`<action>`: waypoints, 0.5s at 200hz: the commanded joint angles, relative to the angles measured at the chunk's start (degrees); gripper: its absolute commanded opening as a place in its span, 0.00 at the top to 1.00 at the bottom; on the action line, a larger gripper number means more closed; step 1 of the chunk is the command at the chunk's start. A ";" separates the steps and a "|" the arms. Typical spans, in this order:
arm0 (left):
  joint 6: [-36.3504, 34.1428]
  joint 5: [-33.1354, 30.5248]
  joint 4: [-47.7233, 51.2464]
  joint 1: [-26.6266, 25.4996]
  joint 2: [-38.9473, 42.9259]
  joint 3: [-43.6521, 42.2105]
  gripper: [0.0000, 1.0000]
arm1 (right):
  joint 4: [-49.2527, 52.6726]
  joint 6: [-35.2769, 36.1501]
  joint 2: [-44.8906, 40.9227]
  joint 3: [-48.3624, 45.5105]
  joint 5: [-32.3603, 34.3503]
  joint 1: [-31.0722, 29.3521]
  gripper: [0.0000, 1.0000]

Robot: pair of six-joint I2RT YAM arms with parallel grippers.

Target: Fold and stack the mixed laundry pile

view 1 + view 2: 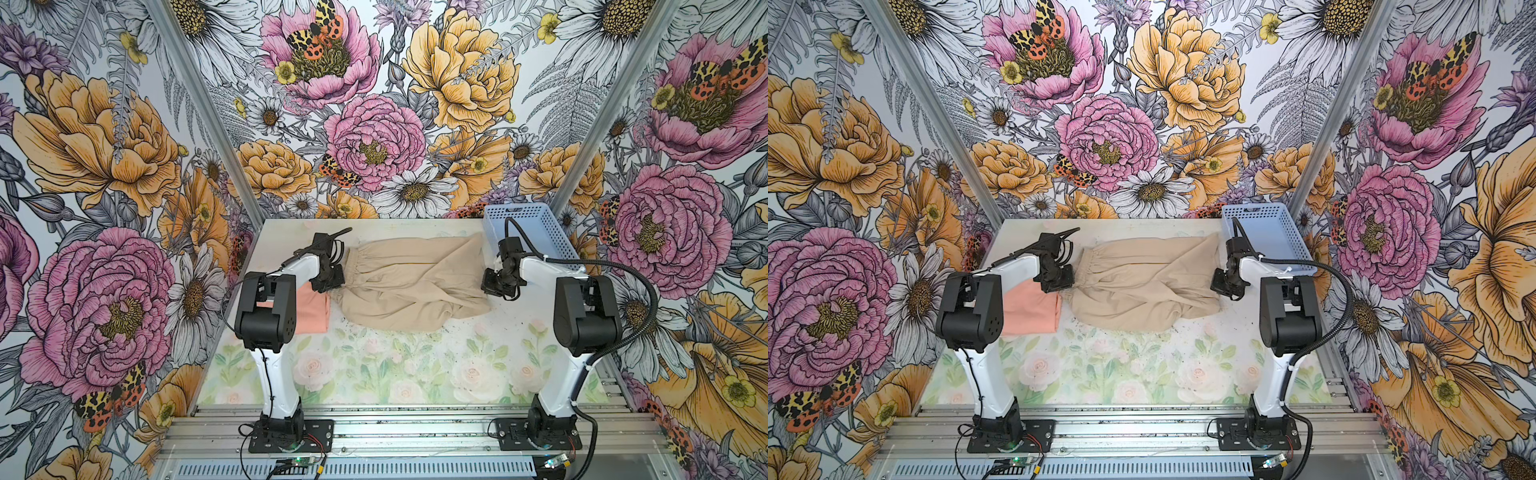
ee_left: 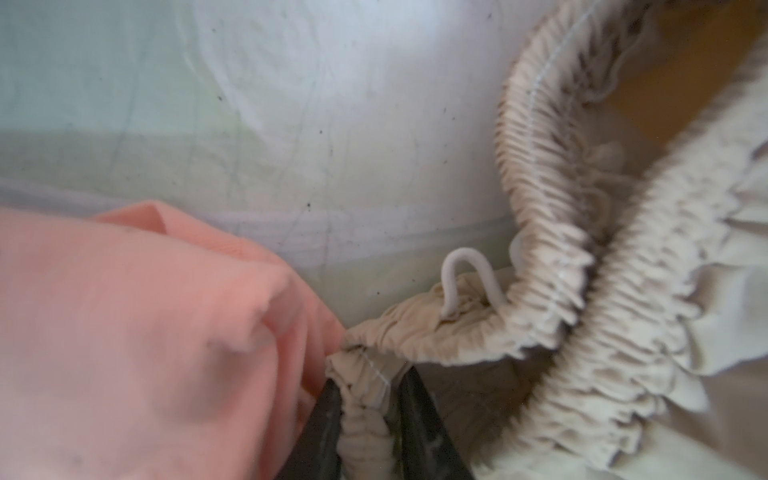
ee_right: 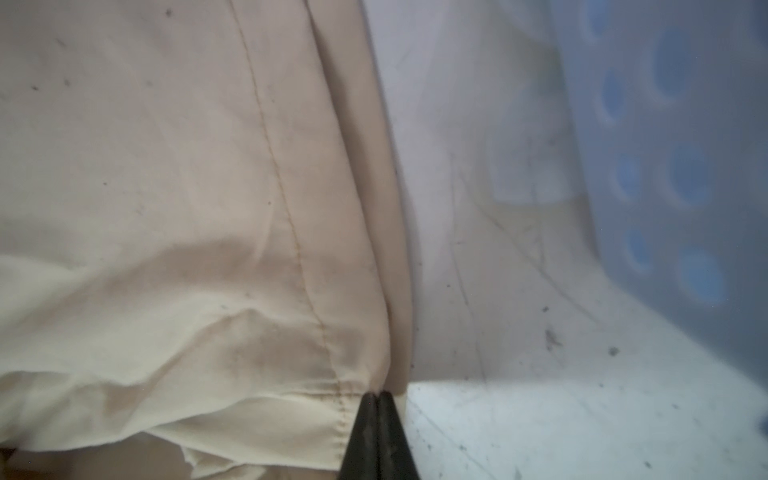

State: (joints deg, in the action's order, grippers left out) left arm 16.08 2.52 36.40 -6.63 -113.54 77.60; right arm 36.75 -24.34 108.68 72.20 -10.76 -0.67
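Right tool (image 3: 377, 395) pinches beige garment (image 1: 415, 282) beside light blue basket (image 1: 528, 230).

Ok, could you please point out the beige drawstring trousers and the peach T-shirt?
beige drawstring trousers (image 1: 415, 286): in a top view, mid-leg cloth.
peach T-shirt (image 1: 313, 311): in a top view, exposed flat face.
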 commanded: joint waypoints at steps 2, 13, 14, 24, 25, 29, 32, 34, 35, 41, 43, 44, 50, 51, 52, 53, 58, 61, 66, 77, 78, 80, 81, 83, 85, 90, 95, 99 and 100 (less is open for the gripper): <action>-0.75 -1.63 3.85 0.48 1.08 -1.49 0.76 | -0.33 0.96 -4.58 -1.33 2.36 1.67 1.00; -0.70 -1.64 3.83 0.55 1.21 -1.73 0.76 | 0.13 1.44 -5.26 -1.77 2.63 2.09 1.00; -0.74 -1.65 3.84 0.56 1.21 -1.74 0.76 | 0.19 1.51 -5.29 -1.78 2.65 2.17 1.00; -0.74 -1.68 3.94 0.73 1.30 -1.92 0.76 | 0.40 1.80 -5.65 -2.13 2.75 2.47 1.00; -0.76 -1.66 3.94 0.78 1.30 -1.92 0.76 | 0.41 1.82 -5.66 -2.14 2.76 2.45 1.00; -0.72 -1.79 3.94 0.76 1.38 -1.97 0.76 | 0.50 1.96 -5.67 -2.32 2.77 2.57 1.00; -0.71 -1.82 4.02 0.76 1.39 -2.08 0.77 | 0.51 2.00 -5.69 -2.38 2.76 2.60 1.00; -0.72 -1.89 4.07 0.81 1.39 -2.10 0.77 | 0.58 2.01 -5.68 -2.41 2.76 2.64 1.00; -0.75 -1.90 4.05 0.82 1.43 -2.10 0.77 | 0.59 2.06 -5.68 -2.46 2.77 2.62 1.00; -0.70 -1.91 4.03 0.85 1.47 -2.27 0.77 | 0.73 2.17 -5.65 -2.51 2.85 2.69 1.00; -0.70 -1.87 4.03 0.95 1.47 -2.34 0.77 | 0.79 2.25 -5.67 -2.57 2.85 2.69 1.00; -0.70 -1.89 4.03 0.89 1.52 -2.36 0.77 | 0.83 2.26 -5.67 -2.58 2.90 2.69 1.00; -0.68 -1.95 4.08 0.98 1.57 -2.53 0.78 | 0.93 2.33 -5.67 -2.74 3.14 2.68 1.00; -0.64 -1.97 4.09 0.95 1.56 -2.58 0.78 | 0.99 2.35 -5.68 -2.71 3.18 2.73 1.00; -0.63 -1.99 4.06 0.98 1.61 -2.61 0.78 | 1.01 2.36 -5.68 -2.70 3.28 2.71 1.00; -0.62 -1.99 4.09 0.99 1.63 -2.62 0.78 | 1.07 2.40 -5.68 -2.78 3.37 2.74 1.00; -0.56 -2.14 4.11 0.93 1.69 -2.76 0.78 | 1.40 2.52 -5.68 -2.73 3.94 2.72 1.00; -0.54 -2.17 4.19 0.92 1.77 -2.87 0.78 | 1.66 2.57 -5.75 -2.75 4.47 2.69 1.00; -0.44 -2.19 4.15 0.97 1.82 -3.02 0.79 | 2.16 2.68 -5.82 -2.72 5.35 2.72 1.00; -0.36 -2.17 4.20 0.98 1.93 -3.27 0.79 | 3.25 2.87 -6.09 -2.53 7.43 2.77 1.00; -0.35 -2.17 4.20 0.99 1.92 -3.30 0.79 | 3.42 2.88 -6.10 -2.56 7.60 2.77 1.00; -0.35 -2.17 4.18 0.96 1.96 -3.35 0.79 | 3.63 2.89 -6.11 -2.48 7.91 2.78 1.00; -0.34 -2.22 4.15 0.98 1.94 -3.43 0.79 | 3.74 2.89 -6.11 -2.49 8.06 2.78 1.00; -0.34 -2.18 4.19 0.98 1.94 -3.49 0.79 | 4.00 2.91 -6.16 -2.46 8.29 2.71 1.00; -0.34 -2.13 4.20 1.05 1.94 -3.51 0.80 | 4.26 2.92 -6.19 -2.43 8.61 2.80 1.00; -0.26 -2.22 4.28 1.02 1.96 -3.59 0.80 | 4.89 2.98 -6.29 -2.37 9.26 2.80 1.00; -0.26 -2.26 4.37 1.03 1.97 -3.62 0.80 | 5.35 2.96 -6.50 -2.41 9.85 2.86 1.00; -0.26 -2.30 4.46 0.98 1.95 -3.60 0.80 | 5.58 3.02 -6.67 -2.48 10.39 2.94 1.00; -0.21 -2.33 4.46 1.04 1.93 -3.60 0.80 | 5.64 3.00 -6.75 -2.50 10.49 2.90 1.00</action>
State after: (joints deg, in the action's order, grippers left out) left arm 16.08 2.57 36.67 -6.63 -112.20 75.90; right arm 38.89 -22.41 104.51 69.78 -8.03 1.21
